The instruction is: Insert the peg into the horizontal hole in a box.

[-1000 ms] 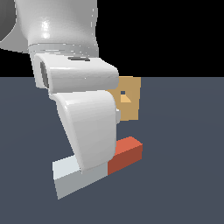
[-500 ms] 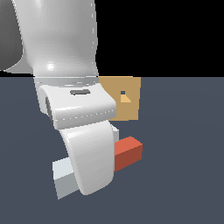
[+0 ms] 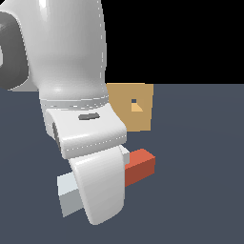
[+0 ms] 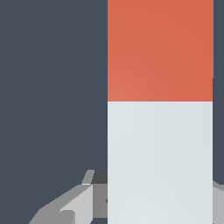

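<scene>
Peg [image 3: 136,167] lies flat on the floor [image 3: 200,181], red end toward the box [image 3: 129,106], grey end toward the camera in the exterior view; not lifted as far as I can judge, though its underside contact is hidden by the arm. Wrist view shows the peg [image 4: 160,109] filling the frame lengthwise, red section far, grey section near, with the gripper [image 4: 160,197] straddling the grey part. Finger [image 4: 65,205] shows on one side, a sliver of the other at the opposite edge; both look just beside the peg faces, but contact isn't resolvable, so can't tell whether it's clamped or just poised around it. Box stands upright behind the peg, apart from it, hole [image 3: 134,101] facing the camera, dark square with a lighter wedge below. Arm [image 3: 71,95] blocks the peg's middle and the box's near edge in the exterior view. Progress: early. Reach onto the peg looks done or nearly so; grasp unconfirmed. Left: secure the grip, lift, bring the peg level with the hole, line its axis up with it, push in. Nothing is in the hole yet
</scene>
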Motion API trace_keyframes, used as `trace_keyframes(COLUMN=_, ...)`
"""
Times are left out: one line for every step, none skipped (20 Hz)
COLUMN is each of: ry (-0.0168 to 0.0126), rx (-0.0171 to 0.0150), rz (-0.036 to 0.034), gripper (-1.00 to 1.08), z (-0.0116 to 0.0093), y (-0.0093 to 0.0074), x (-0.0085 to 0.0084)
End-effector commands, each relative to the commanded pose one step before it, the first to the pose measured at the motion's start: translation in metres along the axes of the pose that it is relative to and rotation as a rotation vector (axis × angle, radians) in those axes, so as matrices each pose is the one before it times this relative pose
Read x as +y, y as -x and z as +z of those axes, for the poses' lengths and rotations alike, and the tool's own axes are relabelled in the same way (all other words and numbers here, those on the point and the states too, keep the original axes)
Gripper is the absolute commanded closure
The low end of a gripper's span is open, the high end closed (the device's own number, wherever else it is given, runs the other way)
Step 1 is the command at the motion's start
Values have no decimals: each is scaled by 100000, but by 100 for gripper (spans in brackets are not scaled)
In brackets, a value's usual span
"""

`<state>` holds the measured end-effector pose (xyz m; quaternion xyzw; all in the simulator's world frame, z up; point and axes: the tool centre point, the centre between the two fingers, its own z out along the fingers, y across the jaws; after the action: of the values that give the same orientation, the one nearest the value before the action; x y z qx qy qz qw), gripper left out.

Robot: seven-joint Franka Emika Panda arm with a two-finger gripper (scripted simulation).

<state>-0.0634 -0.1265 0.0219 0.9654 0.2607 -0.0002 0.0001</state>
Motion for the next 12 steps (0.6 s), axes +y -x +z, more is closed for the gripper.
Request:
trace_keyframes(ry=-16, rx=32, rz=-28, gripper=108, z=48, y=-43, x=-34)
trace_keyframes(ry=0, rx=0, rz=0, gripper=108, z=0, y=0, x=0)
trace_keyframes(ry=0, rx=0, rz=0, gripper=108, z=0, y=0, x=0)
trace_keyframes(ry=0, rx=0, rz=0, gripper=108, z=0, y=0, x=0)
trace_keyframes(ry=0, rx=0, rz=0, gripper=108, z=0, y=0, x=0)
trace_keyframes(ry=0, rx=0, rz=0, gripper=108, z=0, y=0, x=0)
trace_keyframes(ry=27, rx=1, rz=41, gripper=108, z=-48, y=49, x=49)
trace_keyframes(ry=-1, rx=-1, rz=-120, gripper=108, z=-9, y=-22, x=6)
trace_keyframes(ry=4, rx=-3, rz=-365, gripper=108, z=-31, y=-68, x=15)
trace_keyframes(ry=6, rx=-5, rz=-598, gripper=108, z=-52, y=-110, x=29)
trace_keyframes(ry=8, rx=-7, rz=-837, gripper=108, z=-73, y=-154, x=40)
trace_keyframes(ry=11, rx=-9, rz=-1076, gripper=108, z=-93, y=-199, x=50)
